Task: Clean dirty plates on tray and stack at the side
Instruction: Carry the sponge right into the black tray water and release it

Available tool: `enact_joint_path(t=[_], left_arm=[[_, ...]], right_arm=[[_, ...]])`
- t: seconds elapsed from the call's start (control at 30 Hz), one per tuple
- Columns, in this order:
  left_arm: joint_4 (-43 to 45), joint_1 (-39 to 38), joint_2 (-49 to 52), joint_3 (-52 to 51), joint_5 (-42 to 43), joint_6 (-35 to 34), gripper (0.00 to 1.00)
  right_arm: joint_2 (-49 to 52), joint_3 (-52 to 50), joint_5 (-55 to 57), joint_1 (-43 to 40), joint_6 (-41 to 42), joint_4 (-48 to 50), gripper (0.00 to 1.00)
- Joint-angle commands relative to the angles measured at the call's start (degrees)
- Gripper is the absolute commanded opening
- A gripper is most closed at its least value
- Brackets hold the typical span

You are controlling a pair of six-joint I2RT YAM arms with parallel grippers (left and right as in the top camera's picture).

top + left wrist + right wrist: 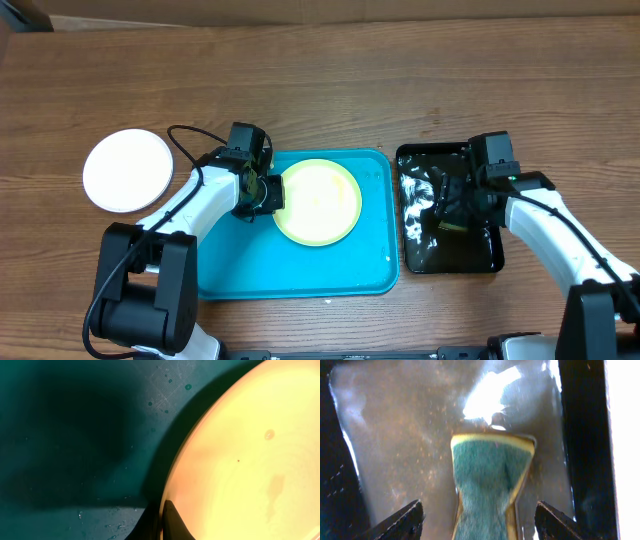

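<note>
A pale yellow plate [318,202] lies on the turquoise tray [300,275]. My left gripper [262,192] is at the plate's left edge and is shut on its rim. In the left wrist view the fingers [162,520] pinch the rim of the yellow plate [250,460], which has faint smears, above the tray floor [75,435]. A white plate [127,170] sits on the table to the left of the tray; I cannot tell whether another plate lies under it. My right gripper [455,205] is open, its fingers [480,520] on either side of a green and yellow sponge [490,475] without touching it.
A smaller glossy black tray [450,260] with a wet floor [410,435] stands right of the turquoise tray and holds the sponge. A cable runs along the left arm, near the white plate.
</note>
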Motion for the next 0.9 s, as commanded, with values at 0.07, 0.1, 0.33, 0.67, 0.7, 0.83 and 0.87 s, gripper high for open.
enact_joint_path(t=[0.07,0.1,0.33,0.67,0.7,0.83,0.87], left_arm=[[0.2,-0.1,0.5,-0.4,-1.5,0.7,0.04],[0.2,-0.1,0.5,-0.4,-1.5,0.7,0.04],[0.1,-0.1,0.5,-0.4,-1.5,0.7,0.04],[0.0,-0.1,0.5,-0.4,-1.5,0.7,0.04],[0.0,-0.1,0.5,-0.4,-1.5,0.7,0.04],[0.0,-0.1,0.5,-0.4,-1.5,0.7,0.04],[0.0,-0.1,0.5,-0.4,-1.5,0.7,0.04]], right_arm=[[4.8,-4.7,1.1,0.2,0.7,5.4,0.72],[5.6,-4.9,1.1,0.2,1.2,5.8,0.72],[6.8,-2.4,-1.3,0.2,1.1,4.7,0.44],[6.3,2.7,-3.6,0.2,1.1,-10.1,0.92],[6.3,2.1,-3.6,0.2,1.1,-9.9,0.91],[6.3,-0.6,-3.4,0.2,1.1,-5.0,0.58],[6.3,-1.0,-3.4,0.2,1.1,-4.2,0.48]])
